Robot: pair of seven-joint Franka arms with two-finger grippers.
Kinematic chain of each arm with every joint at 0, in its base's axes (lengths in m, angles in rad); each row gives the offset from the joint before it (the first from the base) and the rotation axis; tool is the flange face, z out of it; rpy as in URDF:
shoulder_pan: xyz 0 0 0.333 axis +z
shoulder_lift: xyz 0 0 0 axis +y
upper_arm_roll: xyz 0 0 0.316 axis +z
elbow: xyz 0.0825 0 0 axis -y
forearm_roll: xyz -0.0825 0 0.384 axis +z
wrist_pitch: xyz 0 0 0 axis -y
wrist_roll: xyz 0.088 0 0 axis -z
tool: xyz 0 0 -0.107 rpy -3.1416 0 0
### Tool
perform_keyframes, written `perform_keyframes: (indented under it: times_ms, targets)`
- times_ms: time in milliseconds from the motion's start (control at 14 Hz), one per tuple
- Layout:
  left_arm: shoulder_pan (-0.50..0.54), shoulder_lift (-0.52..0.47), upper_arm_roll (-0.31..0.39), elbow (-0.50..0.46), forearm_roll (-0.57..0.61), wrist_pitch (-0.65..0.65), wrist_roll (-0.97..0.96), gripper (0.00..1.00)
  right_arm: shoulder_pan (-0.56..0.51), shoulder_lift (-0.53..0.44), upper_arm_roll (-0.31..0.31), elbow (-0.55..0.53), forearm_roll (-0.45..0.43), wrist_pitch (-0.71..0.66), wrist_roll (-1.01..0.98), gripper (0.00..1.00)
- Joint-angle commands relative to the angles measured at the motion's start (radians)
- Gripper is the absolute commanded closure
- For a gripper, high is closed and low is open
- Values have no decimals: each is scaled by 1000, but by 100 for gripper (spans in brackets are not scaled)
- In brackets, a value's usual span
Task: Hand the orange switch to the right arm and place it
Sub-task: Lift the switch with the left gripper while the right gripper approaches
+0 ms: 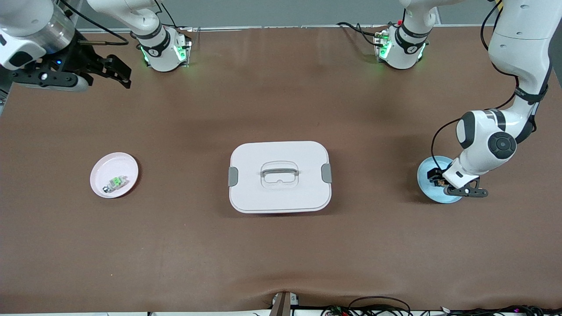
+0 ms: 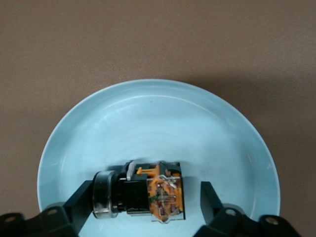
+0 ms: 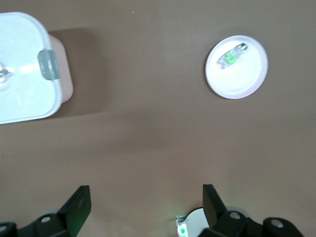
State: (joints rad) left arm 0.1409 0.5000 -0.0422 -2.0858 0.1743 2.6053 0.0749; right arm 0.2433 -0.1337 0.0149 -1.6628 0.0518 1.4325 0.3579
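Note:
The orange switch [image 1: 436, 175] lies on its side in a light blue plate [image 1: 425, 185] toward the left arm's end of the table. In the left wrist view the switch [image 2: 158, 192] shows a black body, an orange-tan end and a silver ring, on the plate [image 2: 148, 123]. My left gripper [image 1: 441, 182] is down in the plate, open, with one finger on each side of the switch [image 2: 148, 197]. A gap shows at the orange end. My right gripper [image 1: 125, 74] moves high over the table's edge near its own base, open and empty [image 3: 145, 200].
A white lidded box [image 1: 279, 176] with grey latches stands mid-table and shows in the right wrist view [image 3: 19, 69]. A pink plate [image 1: 109, 164] toward the right arm's end holds a whitish piece with a green top [image 1: 116, 181]; both show in the right wrist view [image 3: 242, 79].

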Motion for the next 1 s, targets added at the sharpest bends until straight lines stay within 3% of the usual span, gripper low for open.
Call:
perform_keyframes:
  times_ms: [0, 72, 358, 430, 573, 931]
  targets:
    - [16, 5, 1, 1, 20, 15, 2, 18, 14, 20, -7, 6, 65, 17, 87, 0]
    - [17, 5, 1, 3, 20, 15, 2, 27, 36, 22, -7, 2, 66, 25, 104, 0]
    - [17, -8, -1, 3, 22, 6, 2, 84, 138, 26, -7, -23, 77, 100, 235, 0]
    - [17, -18, -1, 4, 22, 4, 3, 91, 168, 28, -7, -26, 86, 126, 290, 0]
    - [17, -52, -4, 6, 20, -2, 2, 97, 218, 40, -7, -25, 108, 150, 328, 0]
    - [16, -169, -62, 26, 4, -143, -13, 98, 229, 68, -7, -35, 239, 219, 312, 0]
